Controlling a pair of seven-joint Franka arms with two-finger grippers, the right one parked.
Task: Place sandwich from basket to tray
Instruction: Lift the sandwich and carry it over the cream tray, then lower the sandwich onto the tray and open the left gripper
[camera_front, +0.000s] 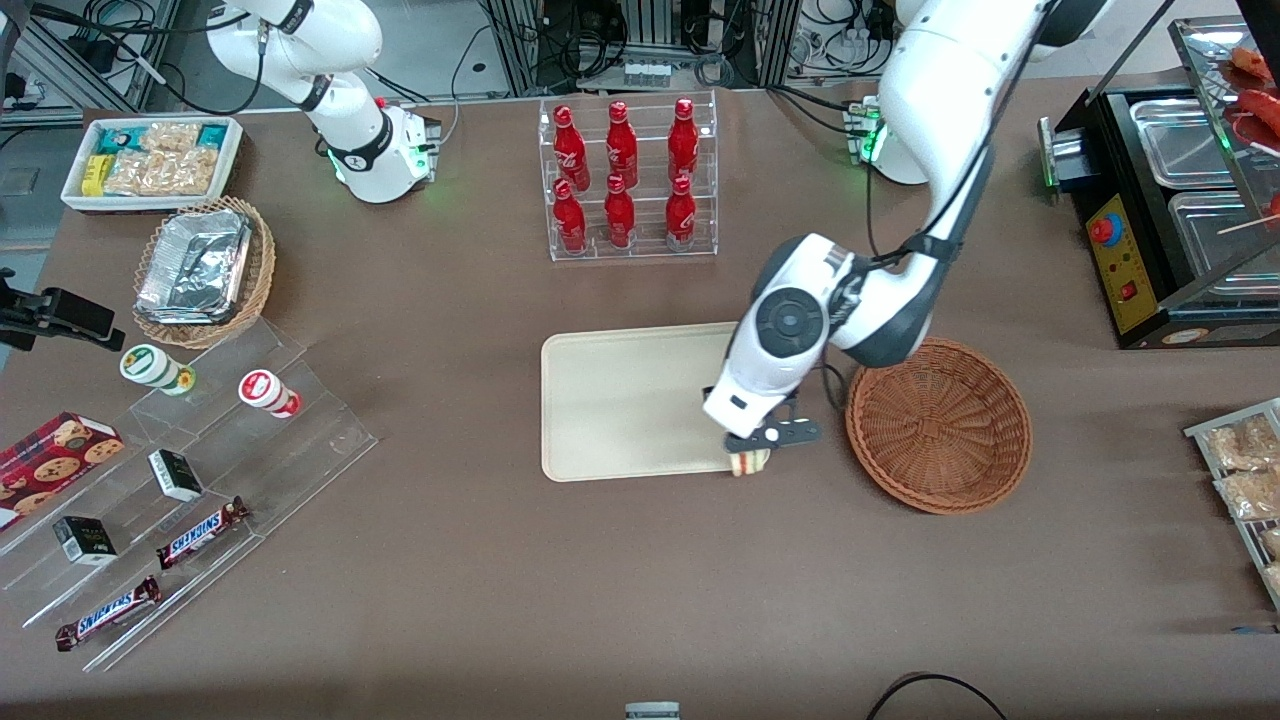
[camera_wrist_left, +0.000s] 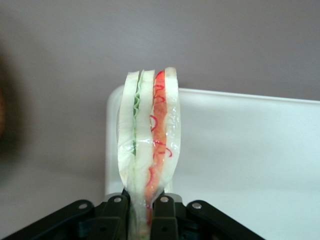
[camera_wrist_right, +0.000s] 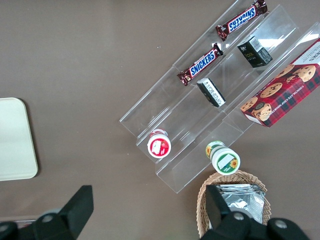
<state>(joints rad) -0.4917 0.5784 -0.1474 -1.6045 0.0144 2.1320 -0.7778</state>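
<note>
One upright sandwich (camera_wrist_left: 149, 145) in claw (camera_wrist_left: 145, 204)

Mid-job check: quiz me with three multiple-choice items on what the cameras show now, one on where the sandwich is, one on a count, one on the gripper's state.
1. Where is the sandwich?
A. Lying in the basket
B. Held over the tray's corner nearest the basket and the front camera
C. Flat on the middle of the tray

2. How many red bottles stand in the clear rack?
A. Four
B. Six
C. Eight

3. What is the gripper doing?
A. Shut on the sandwich
B. Open above the basket
C. Shut with nothing in it

Answers:
1 B, the wrist view shows the wedge on edge above the tray corner, and the basket holds nothing.
2 B, two rows of three.
3 A, the fingers pinch the wrapped wedge's end.
</note>
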